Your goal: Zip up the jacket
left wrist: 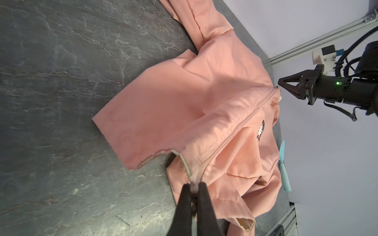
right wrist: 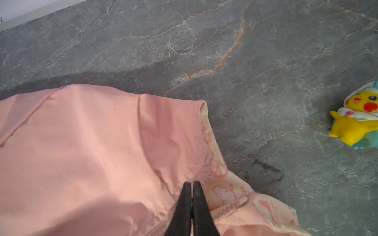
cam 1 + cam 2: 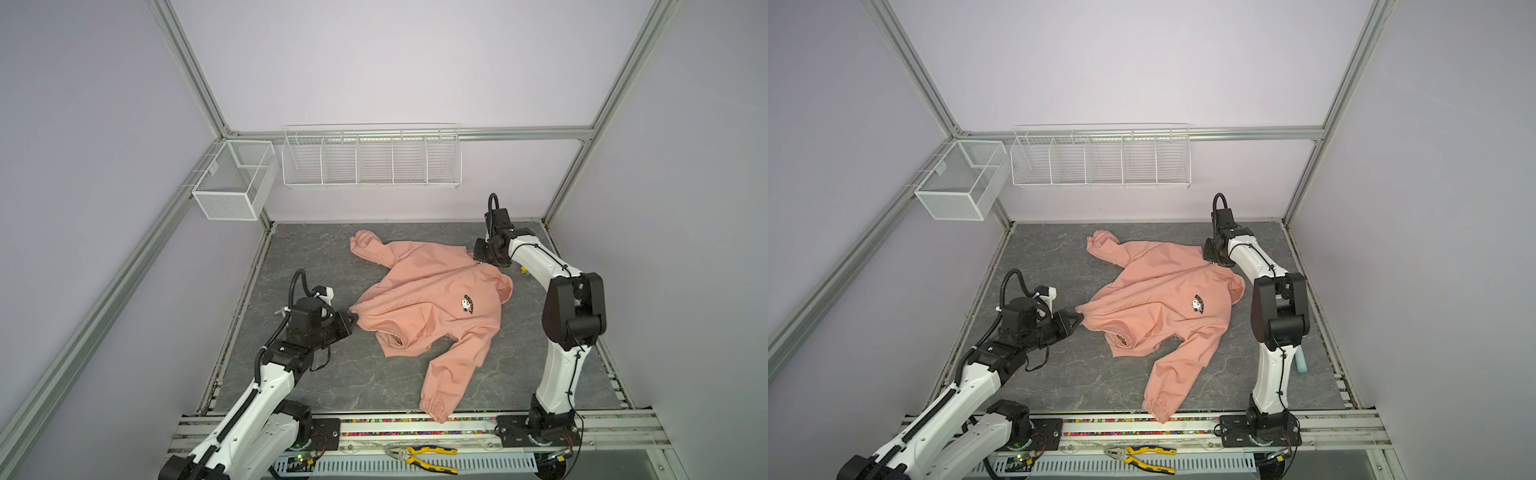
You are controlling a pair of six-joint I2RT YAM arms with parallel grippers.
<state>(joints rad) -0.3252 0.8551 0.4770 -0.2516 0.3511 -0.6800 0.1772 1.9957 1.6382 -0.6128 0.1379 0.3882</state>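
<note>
The left tool (image 1: 193, 188) is clamped narrow on the hem corner of the jacket (image 3: 424, 299), right at the bottom end of the zipper (image 1: 245, 116), anchoring it low over the tabletop (image 3: 311, 266). The jacket lies front up mid-tabletop, sleeves spread, and its zipper line runs closed and taut from hem to collar. At the collar end the right tool (image 1: 279, 86) has its jaws pressed together near the top of the zipper, apparently nipping the pull (the tab itself is too small to make out). The closing stroke is not yet finished. The next move calls for drawing the pull on up through the collar, then releasing it and the hem, gently, so the fabric settles flat.
</note>
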